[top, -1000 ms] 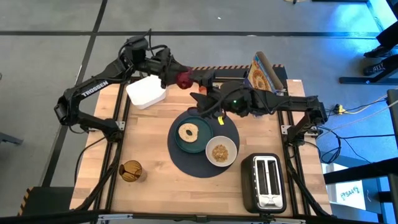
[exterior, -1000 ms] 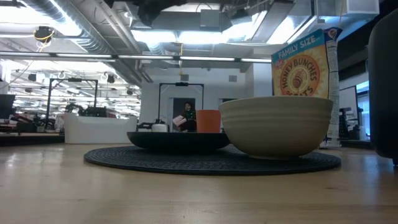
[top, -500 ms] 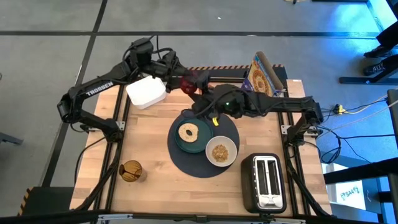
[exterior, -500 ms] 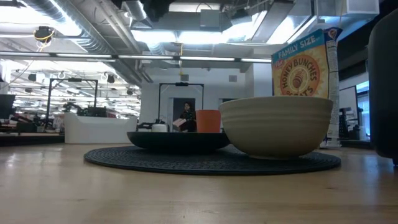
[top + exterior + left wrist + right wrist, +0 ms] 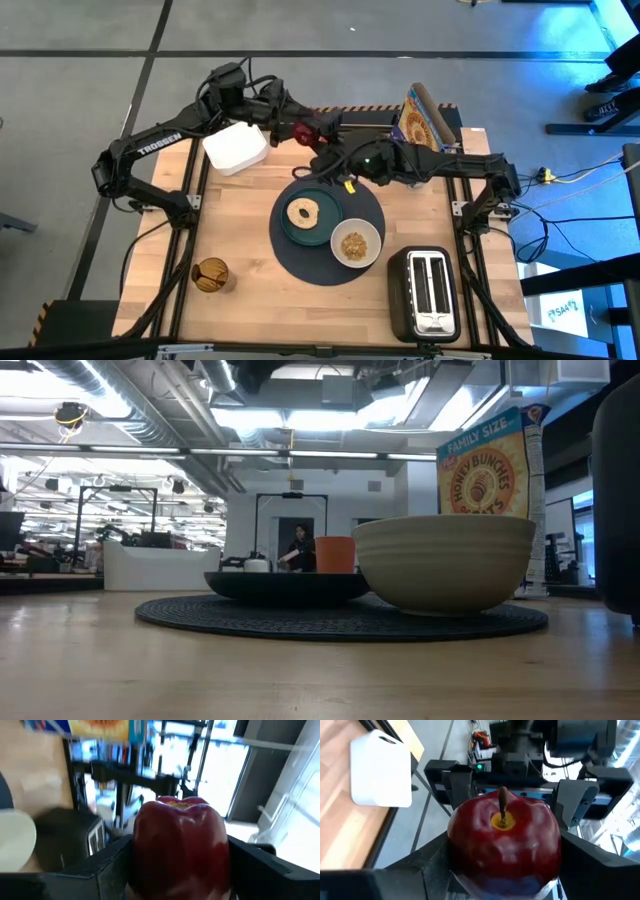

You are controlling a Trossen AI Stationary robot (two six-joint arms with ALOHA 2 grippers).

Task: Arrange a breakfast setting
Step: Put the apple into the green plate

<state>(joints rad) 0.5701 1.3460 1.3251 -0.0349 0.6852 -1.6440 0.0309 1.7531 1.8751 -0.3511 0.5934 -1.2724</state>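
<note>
Orange cup: base hidden behind teal plate | Cereal box: lower part hidden behind white bowl | Toaster: cut off by right edge | Red apple: sides covered by left gripper fingers, underside cut off | Background beyond apple: blurred

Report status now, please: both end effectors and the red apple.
Both end effectors on red apple, mid-air handover at table's back edge. Left end effector clamped; right end effector clamped. Nothing blocking.
</note>
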